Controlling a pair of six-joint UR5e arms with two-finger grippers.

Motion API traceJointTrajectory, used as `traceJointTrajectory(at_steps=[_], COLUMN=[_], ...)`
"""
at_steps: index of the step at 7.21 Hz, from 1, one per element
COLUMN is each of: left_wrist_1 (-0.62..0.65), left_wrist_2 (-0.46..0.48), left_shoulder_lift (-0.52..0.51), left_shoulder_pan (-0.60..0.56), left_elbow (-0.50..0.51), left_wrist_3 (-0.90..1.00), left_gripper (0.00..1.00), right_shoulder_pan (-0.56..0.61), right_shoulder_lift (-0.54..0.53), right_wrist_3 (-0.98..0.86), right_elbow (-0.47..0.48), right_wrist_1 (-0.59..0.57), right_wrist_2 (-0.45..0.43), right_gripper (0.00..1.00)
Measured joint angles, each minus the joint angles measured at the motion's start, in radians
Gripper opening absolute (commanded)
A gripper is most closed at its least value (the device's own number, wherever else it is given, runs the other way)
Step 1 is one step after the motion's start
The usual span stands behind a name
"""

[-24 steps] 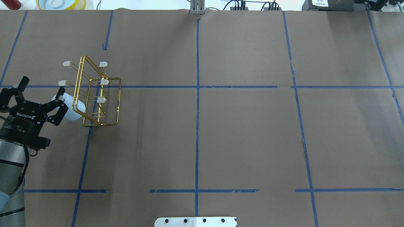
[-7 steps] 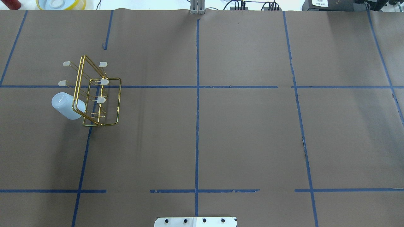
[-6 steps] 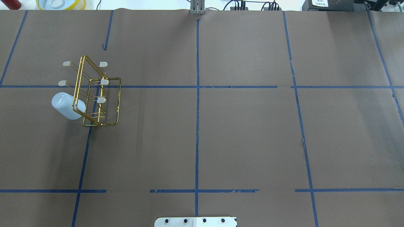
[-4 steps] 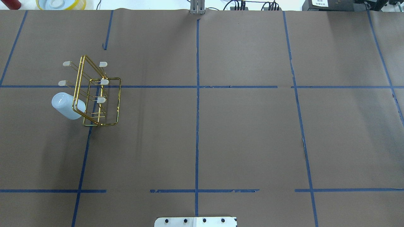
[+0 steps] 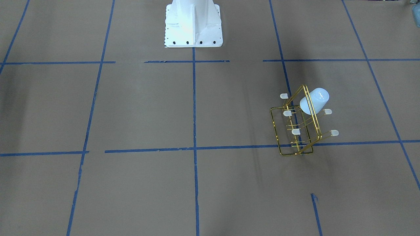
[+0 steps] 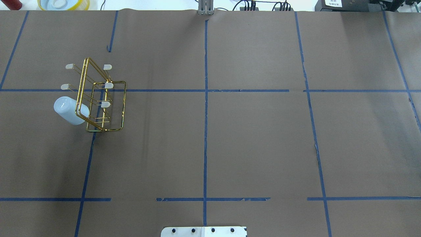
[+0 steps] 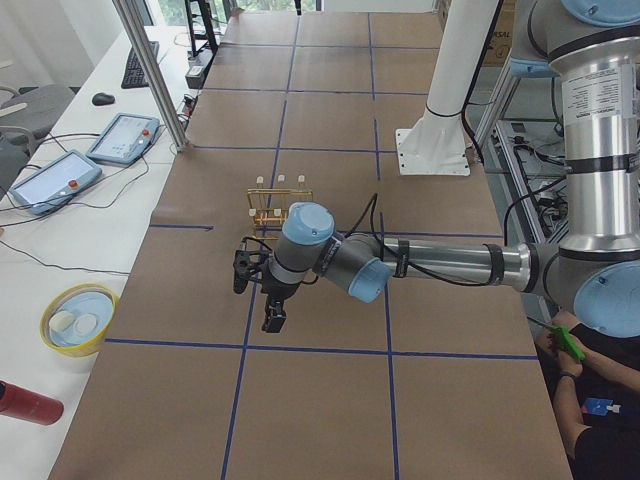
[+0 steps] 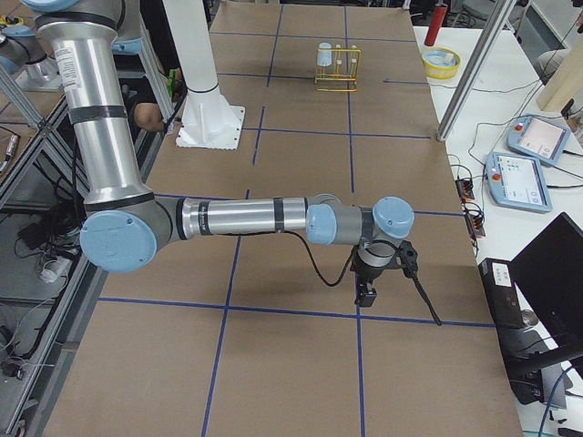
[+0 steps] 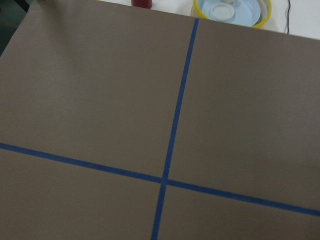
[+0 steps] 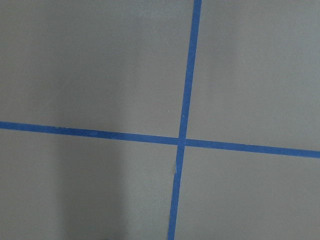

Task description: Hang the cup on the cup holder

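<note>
Table point(image 6: 250, 141) under brown paper, with blue tape point(image 6: 205, 131) laid as a grid. Yellow-rimmed bowl point(image 6: 62, 4) sits off the paper, upper left of the overhead view.

Cup holder point(image 6: 98, 98) stands at the left of the overhead view, its base over a tape crossing. Cup point(image 6: 70, 110) sits on the lowest prong on the holder's left side. Its mouth is against the wire frame and its closed end points outward and up. It looks clear of the paper. The other five capped prongs are bare.

Left tool point(image 7: 256, 297) shows only from the table's left end, high over the paper and apart from the holder. It is spread. Right tool point(image 8: 393, 289) shows only from the right end, lower right of that frame, well apart from the holder at the far top. It is spread too. Both wrist views show paper and tape, the left one also the yellow-rimmed bowl and a red object.

Judgement: the hang looks complete.

Risks from here:
- The holder is light wire with its load all on one side, so a knock could tip it.
- The cup is smooth and handleless, so a jolt might slide it off the prong.
- The left arm is nearest, and a low sweep past the holder would be the likely cause.
</note>
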Motion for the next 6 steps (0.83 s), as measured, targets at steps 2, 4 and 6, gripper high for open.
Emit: traceJointTrajectory(at_steps=[2,4,6], left_wrist_1=[0.207,0.400,0.458], left_wrist_2=[-0.056,-0.076,-0.079], left_shoulder_lift=[-0.011,-0.058,-0.087], left_shoulder_pan=[-0.017,-0.050,-0.061], left_elbow=[0.001,0.002,0.004], left_wrist_3=[0.273,0.466,0.511], left_gripper=[1.00,1.00,1.00], right_shoulder_pan=[0.000,0.000,0.000], right_shoulder_lift=[0.000,0.000,0.000], right_wrist_3=[0.000,0.000,0.000], right_elbow=[0.000,0.000,0.000], right_wrist_1=[0.000,0.000,0.000], right_wrist_2=[0.000,0.000,0.000], right_gripper=[1.00,1.00,1.00])
